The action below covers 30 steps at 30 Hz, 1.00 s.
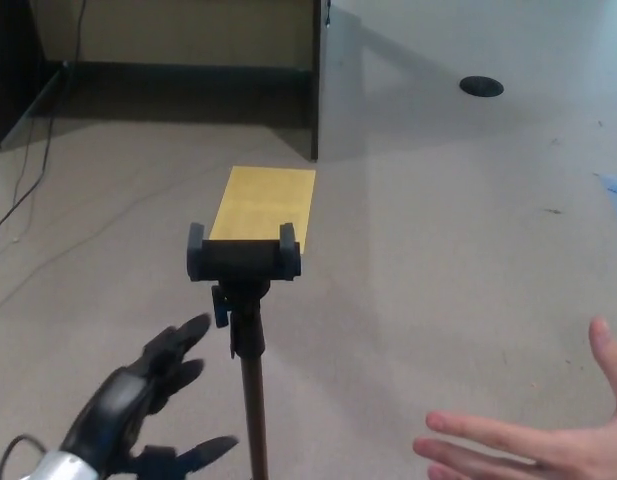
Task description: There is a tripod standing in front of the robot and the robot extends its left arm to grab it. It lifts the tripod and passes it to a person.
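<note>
Matt black plastic tripod (244,290) head, matt carpet floor (438,250), yellow paper sheet (264,203)

You have a single head view, looking steeply down at the floor (468,250) from above. The tripod (244,275) rises close at lower centre; a desk's dark base (178,80) stands at the frame's upper left.

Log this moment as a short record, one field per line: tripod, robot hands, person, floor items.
tripod: tripod upright on the floor, black phone clamp on top, nothing in the clamp
left hand: left hand open, fingers spread, just left of the pole, not touching it
right hand: not in view
person: open hand at lower right, palm up, apart from the tripod
floor items: yellow sheet behind the tripod; black round disc at upper right
</note>
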Available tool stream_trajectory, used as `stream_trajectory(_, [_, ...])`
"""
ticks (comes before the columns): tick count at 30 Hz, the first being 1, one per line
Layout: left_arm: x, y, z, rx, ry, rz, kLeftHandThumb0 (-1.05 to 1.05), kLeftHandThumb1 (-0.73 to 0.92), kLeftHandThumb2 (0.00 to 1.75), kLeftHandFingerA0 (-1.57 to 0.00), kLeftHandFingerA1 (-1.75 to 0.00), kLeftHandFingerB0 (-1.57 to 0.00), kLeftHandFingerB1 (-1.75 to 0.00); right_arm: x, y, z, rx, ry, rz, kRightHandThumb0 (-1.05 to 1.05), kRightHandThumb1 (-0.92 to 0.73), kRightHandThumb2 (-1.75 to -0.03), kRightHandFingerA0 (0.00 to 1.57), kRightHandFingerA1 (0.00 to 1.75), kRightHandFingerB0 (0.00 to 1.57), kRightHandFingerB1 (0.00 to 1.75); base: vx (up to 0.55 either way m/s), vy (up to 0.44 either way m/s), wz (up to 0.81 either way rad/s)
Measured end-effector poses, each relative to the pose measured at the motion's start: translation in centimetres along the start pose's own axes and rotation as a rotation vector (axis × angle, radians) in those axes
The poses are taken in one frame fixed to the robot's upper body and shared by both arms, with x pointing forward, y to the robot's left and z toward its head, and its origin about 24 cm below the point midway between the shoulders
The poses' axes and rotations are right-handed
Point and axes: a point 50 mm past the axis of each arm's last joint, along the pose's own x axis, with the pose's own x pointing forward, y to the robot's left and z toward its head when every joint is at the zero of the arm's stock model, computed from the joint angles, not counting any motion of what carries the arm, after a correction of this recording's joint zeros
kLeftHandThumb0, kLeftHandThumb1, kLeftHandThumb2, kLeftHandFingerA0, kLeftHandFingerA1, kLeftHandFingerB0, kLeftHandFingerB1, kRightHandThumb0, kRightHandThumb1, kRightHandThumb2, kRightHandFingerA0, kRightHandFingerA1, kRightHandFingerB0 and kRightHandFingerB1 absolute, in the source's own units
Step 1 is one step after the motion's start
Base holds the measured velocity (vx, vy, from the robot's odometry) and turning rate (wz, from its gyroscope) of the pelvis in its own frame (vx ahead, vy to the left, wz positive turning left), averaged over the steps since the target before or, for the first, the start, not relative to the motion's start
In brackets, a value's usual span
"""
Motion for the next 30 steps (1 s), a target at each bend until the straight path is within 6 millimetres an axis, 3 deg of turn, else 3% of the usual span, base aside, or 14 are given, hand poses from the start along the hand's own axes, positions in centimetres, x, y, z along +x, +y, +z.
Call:
stream_trajectory(2, [0.5, -0.4, 0.3, -0.007, -0.001, -0.015, -0.55, 0.34, 0.73, -0.03, -0.42, 0.0, -0.14, 0.0, 0.0, 0.0, 0.0, -0.002, -0.001, -0.42, -0.69, -0.62, 0.71, 0.43, 0.54, 0.38, 0.0, 0.0, 0.0])
stream_trajectory(3, [0.8, -0.6, 0.5, -0.011, -0.003, -0.024, -0.59, 0.38, 0.75, 0.0, -0.39, -0.07, -0.09, 0.0, 0.0, 0.0, 0.0, -0.002, -0.001, -0.41, -0.69, -0.61, 0.7, 0.43, 0.55, 0.38, 0.0, 0.0, 0.0])
stream_trajectory(6, [1.3, -1.5, 0.7, -0.025, -0.004, -0.047, -0.57, 0.35, 0.74, -0.03, -0.39, 0.0, -0.13, 0.0, -0.1, 0.1, 0.0, -0.005, -0.002, -0.41, -0.69, -0.61, 0.68, 0.42, 0.55, 0.38, 0.0, 0.0, 0.0])
stream_trajectory(12, [2.2, -2.5, 1.2, -0.035, 0.003, -0.075, -0.58, 0.36, 0.74, -0.05, -0.39, 0.0, -0.13, 0.2, -0.2, 0.3, -0.001, -0.011, -0.005, -0.4, -0.69, -0.61, 0.67, 0.42, 0.55, 0.38, 0.0, 0.0, 0.0])
stream_trajectory(13, [2.2, -2.6, 1.2, -0.037, 0.003, -0.076, -0.58, 0.38, 0.74, 0.0, -0.41, -0.08, -0.1, 0.2, -0.2, 0.4, -0.001, -0.012, -0.006, -0.41, -0.69, -0.61, 0.66, 0.41, 0.54, 0.38, 0.0, 0.0, 0.0])
stream_trajectory(15, [2.5, -2.8, 1.3, -0.045, 0.006, -0.077, -0.58, 0.38, 0.73, 0.0, -0.4, -0.07, -0.08, 0.2, -0.3, 0.4, -0.001, -0.013, -0.006, -0.41, -0.69, -0.61, 0.66, 0.42, 0.54, 0.38, 0.0, 0.0, 0.0])
stream_trajectory(16, [2.6, -2.9, 1.3, -0.048, 0.006, -0.077, -0.6, 0.43, 0.54, -0.11, -0.35, 0.0, -0.18, 0.2, -0.3, 0.4, -0.001, -0.014, -0.006, -0.41, -0.7, -0.61, 0.65, 0.41, 0.54, 0.38, 0.0, 0.0, 0.0])
stream_trajectory(17, [2.7, -2.9, 1.4, -0.05, 0.005, -0.078, -0.58, 0.36, 0.74, -0.03, -0.41, 0.0, -0.14, 0.3, -0.3, 0.4, -0.001, -0.015, -0.006, -0.41, -0.7, -0.61, 0.65, 0.41, 0.54, 0.38, 0.0, 0.0, 0.0])
stream_trajectory(18, [2.8, -3.0, 1.4, -0.05, 0.004, -0.078, -0.63, 0.4, 0.77, 0.0, -0.41, -0.08, -0.1, 0.3, -0.3, 0.4, -0.001, -0.015, -0.007, -0.41, -0.7, -0.61, 0.66, 0.42, 0.54, 0.38, 0.0, 0.0, 0.0])
stream_trajectory(26, [3.3, -3.6, 0.8, -0.042, 0.046, -0.082, -0.61, 0.39, 0.76, -0.07, -0.44, -0.06, -0.13, 0.4, -0.4, 0.6, -0.002, -0.02, -0.006, -0.42, -0.7, -0.61, 0.68, 0.42, 0.54, 0.38, 0.0, 0.0, 0.0])
stream_trajectory(27, [3.3, -3.6, 0.7, -0.041, 0.048, -0.082, -0.6, 0.47, 0.53, -0.14, -0.35, 0.0, -0.2, 0.4, -0.4, 0.6, -0.002, -0.022, -0.007, -0.41, -0.69, -0.61, 0.68, 0.42, 0.54, 0.38, 0.0, 0.0, 0.0])
stream_trajectory(29, [3.4, -3.5, 0.7, -0.034, 0.053, -0.081, -0.57, 0.36, 0.74, -0.1, -0.45, -0.01, -0.16, 0.4, -0.4, 0.7, -0.002, -0.025, -0.008, -0.41, -0.69, -0.61, 0.67, 0.42, 0.53, 0.38, 0.0, 0.0, 0.0])
stream_trajectory(30, [3.4, -3.5, 0.7, -0.032, 0.054, -0.079, -0.57, 0.36, 0.74, -0.1, -0.45, -0.01, -0.16, 0.4, -0.4, 0.7, -0.001, -0.026, -0.008, -0.41, -0.69, -0.61, 0.67, 0.42, 0.53, 0.38, 0.0, 0.0, 0.0])
